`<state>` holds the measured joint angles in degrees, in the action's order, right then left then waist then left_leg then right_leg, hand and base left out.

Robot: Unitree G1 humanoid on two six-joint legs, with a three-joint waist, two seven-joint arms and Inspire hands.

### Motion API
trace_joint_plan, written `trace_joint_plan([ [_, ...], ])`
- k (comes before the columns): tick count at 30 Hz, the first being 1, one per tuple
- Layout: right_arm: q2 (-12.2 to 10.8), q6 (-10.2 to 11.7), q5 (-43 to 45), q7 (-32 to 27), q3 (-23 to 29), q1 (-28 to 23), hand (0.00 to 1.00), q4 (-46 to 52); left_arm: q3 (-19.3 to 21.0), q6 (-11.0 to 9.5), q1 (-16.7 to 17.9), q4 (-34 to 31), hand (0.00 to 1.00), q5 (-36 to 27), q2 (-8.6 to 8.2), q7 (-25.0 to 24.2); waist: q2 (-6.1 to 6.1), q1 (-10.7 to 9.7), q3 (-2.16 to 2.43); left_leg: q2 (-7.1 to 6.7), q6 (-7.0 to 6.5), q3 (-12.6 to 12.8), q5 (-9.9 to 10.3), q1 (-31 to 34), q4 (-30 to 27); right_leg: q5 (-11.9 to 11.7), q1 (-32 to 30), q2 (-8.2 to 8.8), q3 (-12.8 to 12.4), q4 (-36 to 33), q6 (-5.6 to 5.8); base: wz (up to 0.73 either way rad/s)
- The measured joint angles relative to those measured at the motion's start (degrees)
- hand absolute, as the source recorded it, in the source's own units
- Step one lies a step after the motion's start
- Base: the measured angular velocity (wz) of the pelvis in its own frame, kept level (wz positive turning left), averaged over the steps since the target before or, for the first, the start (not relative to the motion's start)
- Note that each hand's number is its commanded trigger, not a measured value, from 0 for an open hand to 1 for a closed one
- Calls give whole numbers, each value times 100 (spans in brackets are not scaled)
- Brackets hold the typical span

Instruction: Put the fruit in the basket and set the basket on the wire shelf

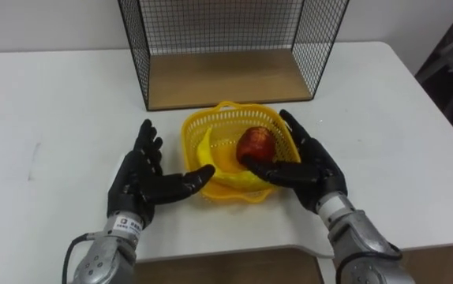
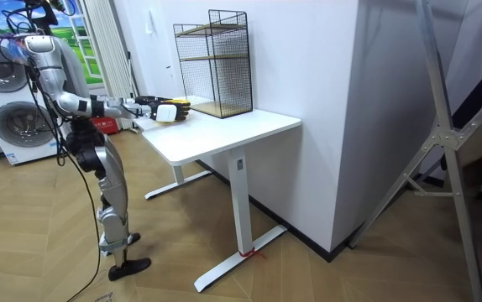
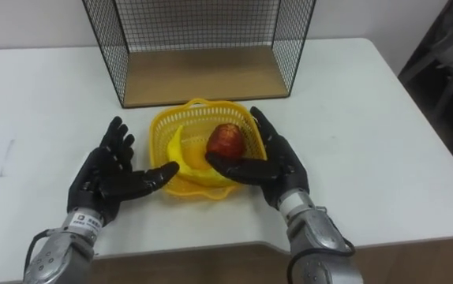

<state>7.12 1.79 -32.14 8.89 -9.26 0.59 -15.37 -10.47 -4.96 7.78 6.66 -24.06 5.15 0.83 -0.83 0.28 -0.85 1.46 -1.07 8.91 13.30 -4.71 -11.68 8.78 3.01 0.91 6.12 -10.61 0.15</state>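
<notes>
Both hands flanked the fruit-filled basket, neither one gripping it.

The yellow basket (image 1: 228,108) sat on the white table (image 1: 53,102), with the wire shelf (image 1: 226,79) just behind it and a red apple (image 1: 256,144) and banana (image 1: 225,170) inside it. The left hand (image 1: 140,177) lay left of the basket, fingers straight and spread, thumb at its rim. The right hand (image 1: 309,170) lay flat along the basket's right side, fingers straight, thumb below the apple.

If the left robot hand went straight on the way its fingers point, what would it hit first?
Probably the wire shelf, near its left front corner, though depth is unclear. The basket lies beside the left robot hand, off that line.
</notes>
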Motion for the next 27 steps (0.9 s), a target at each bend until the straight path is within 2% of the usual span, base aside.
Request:
trace_joint_plan([
  [11,-8,-7,109,133,-301,1,0,1,-249,36,0,0,0,0,4,-145,-5,-2,6,0,-3,10,-2,5,-17,0,1,4,-1,-16,0,0],
  [27,-17,-5,307,123,-287,-1,0,1,-327,47,0,-3,0,-3,19,-153,-58,-36,16,2,-5,-7,-2,47,-81,0,-15,12,23,-29,0,0],
])
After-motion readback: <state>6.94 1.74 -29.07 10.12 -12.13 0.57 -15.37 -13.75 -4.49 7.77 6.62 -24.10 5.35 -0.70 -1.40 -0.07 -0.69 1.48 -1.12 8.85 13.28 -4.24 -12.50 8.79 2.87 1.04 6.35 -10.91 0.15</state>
